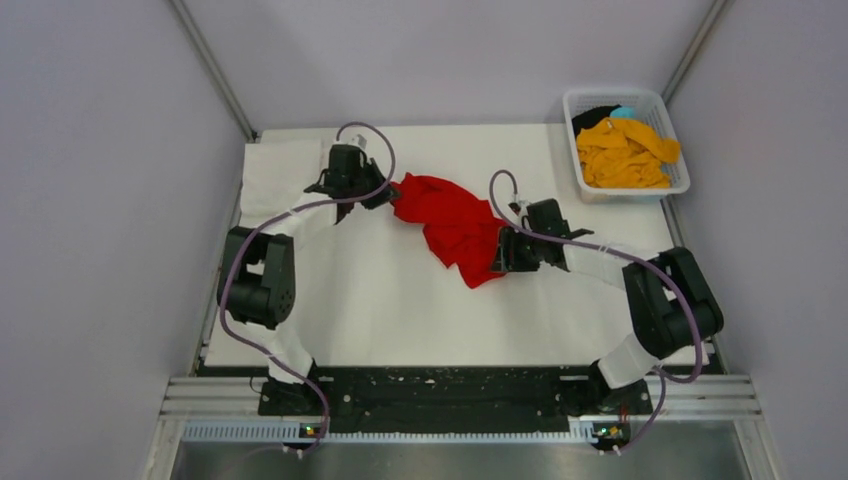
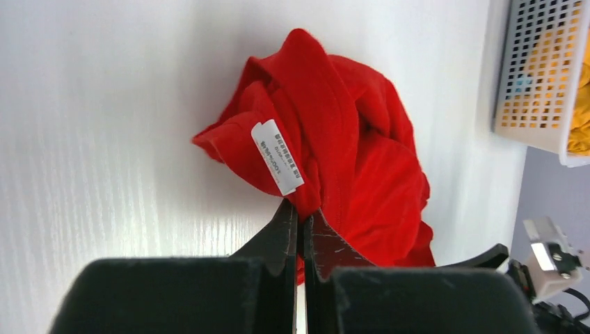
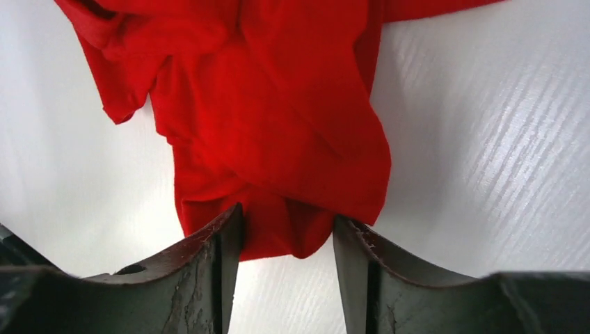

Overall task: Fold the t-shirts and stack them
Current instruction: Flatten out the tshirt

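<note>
Red cloth marks the middle of the top view: the red t-shirt (image 1: 445, 215) lies crumpled on the white table cover (image 1: 400, 310), stretched slantwise between the two grippers. The left gripper (image 1: 388, 192) is at the shirt's far left end and the right gripper (image 1: 497, 255) at its near right end. Far right of the shirt, well apart from it, stands a white lattice basket (image 1: 630, 193) holding an orange-yellow t-shirt (image 1: 622, 152) and a black t-shirt (image 1: 592, 115).

Seen from the left wrist, the left gripper (image 2: 300, 216) has its jaws pressed together on a fold of the red t-shirt (image 2: 355, 160), just below a white label (image 2: 277, 156) sewn to the cloth. The basket (image 2: 536, 76) shows at the upper right.

Seen from the right wrist, the right gripper (image 3: 286, 223) has its jaws apart, with the lower edge of the red t-shirt (image 3: 278, 125) lying between them, unpinched.
</note>
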Controlling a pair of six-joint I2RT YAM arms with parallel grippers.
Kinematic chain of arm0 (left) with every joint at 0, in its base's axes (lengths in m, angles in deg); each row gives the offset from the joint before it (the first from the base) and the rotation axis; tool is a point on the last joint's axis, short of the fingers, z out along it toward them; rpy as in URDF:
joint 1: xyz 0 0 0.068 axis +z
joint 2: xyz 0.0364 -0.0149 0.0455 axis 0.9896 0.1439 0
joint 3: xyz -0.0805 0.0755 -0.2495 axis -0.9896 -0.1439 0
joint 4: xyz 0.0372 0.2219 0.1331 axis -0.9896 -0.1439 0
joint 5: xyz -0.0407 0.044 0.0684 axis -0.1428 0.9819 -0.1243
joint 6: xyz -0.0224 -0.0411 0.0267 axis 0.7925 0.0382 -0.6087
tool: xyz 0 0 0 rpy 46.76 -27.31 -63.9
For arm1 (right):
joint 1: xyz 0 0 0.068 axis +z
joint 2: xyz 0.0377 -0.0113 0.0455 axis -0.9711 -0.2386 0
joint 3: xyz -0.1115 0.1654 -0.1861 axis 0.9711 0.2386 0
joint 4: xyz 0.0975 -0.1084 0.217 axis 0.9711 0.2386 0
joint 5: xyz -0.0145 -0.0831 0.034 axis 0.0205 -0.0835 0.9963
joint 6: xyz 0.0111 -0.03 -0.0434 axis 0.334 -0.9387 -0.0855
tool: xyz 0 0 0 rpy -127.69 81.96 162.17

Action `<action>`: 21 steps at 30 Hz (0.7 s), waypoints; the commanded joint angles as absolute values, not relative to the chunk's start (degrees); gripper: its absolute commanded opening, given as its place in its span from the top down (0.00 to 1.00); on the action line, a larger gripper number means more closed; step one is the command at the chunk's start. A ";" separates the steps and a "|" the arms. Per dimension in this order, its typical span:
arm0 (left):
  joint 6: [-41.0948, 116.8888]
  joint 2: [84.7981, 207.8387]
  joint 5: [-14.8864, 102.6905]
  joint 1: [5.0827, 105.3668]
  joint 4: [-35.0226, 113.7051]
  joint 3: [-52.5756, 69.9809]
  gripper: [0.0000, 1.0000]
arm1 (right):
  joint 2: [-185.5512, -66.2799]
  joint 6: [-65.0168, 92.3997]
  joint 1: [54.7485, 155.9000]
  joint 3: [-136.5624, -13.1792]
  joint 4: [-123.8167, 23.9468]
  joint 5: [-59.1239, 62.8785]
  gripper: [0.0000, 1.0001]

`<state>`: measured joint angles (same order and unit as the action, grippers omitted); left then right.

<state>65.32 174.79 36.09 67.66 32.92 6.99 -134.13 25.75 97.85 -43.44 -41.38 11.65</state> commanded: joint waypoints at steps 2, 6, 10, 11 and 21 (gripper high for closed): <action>64.21 168.06 35.42 68.19 35.92 4.02 1.00 | -136.79 24.18 98.76 -43.65 -41.75 12.63 0.70; 63.38 163.68 35.95 68.82 35.72 3.46 1.00 | -134.24 25.56 98.78 -45.82 -41.16 2.96 1.00; 62.19 157.46 38.09 70.20 35.23 3.97 1.00 | -126.40 25.53 98.76 -50.75 -37.64 -12.23 1.00; 61.84 155.64 39.08 70.57 35.29 3.96 1.00 | -124.11 25.18 98.76 -52.19 -36.93 -15.77 1.00; 56.79 134.10 56.35 71.79 36.73 4.37 1.00 | -102.60 18.35 98.00 -62.05 -38.29 -25.87 1.00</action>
<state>60.34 141.67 47.04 71.51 33.10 3.36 -108.58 22.78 98.41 -56.97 -36.51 -19.98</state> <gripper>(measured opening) 0.025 0.026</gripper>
